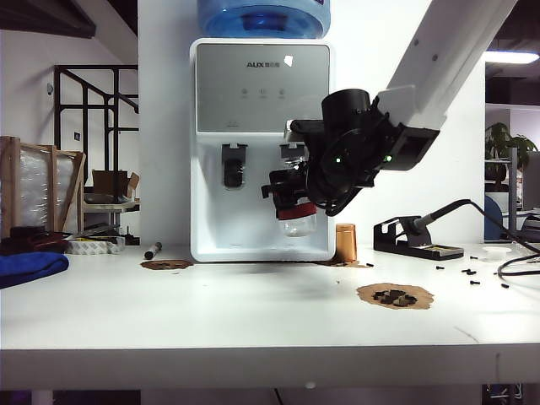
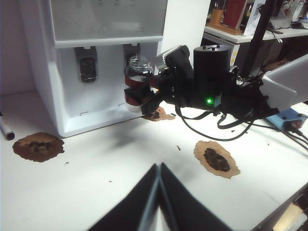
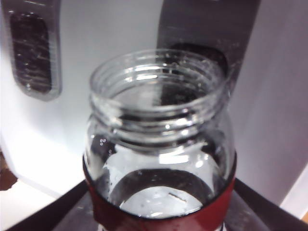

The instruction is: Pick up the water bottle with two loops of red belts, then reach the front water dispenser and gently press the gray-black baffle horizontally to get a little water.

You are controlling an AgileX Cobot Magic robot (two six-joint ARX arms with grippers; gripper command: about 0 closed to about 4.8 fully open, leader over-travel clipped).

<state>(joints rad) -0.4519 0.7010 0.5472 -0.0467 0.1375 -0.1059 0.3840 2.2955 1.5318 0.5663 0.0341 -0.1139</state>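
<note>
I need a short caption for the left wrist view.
Right tool holds the water bottle at the water dispenser; left tool is shut.

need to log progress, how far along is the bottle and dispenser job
Done: the right claw holds the water bottle lifted off the table. In hand: the bottle's open mouth sits under the right gray-black baffle of the water dispenser. Left: pressing it; no water stream visible. The left claw waits shut, high over the table.

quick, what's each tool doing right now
Left tool: shut, holding nothing, high over the table.
Right tool: shut on the water bottle at the dispenser.
</note>
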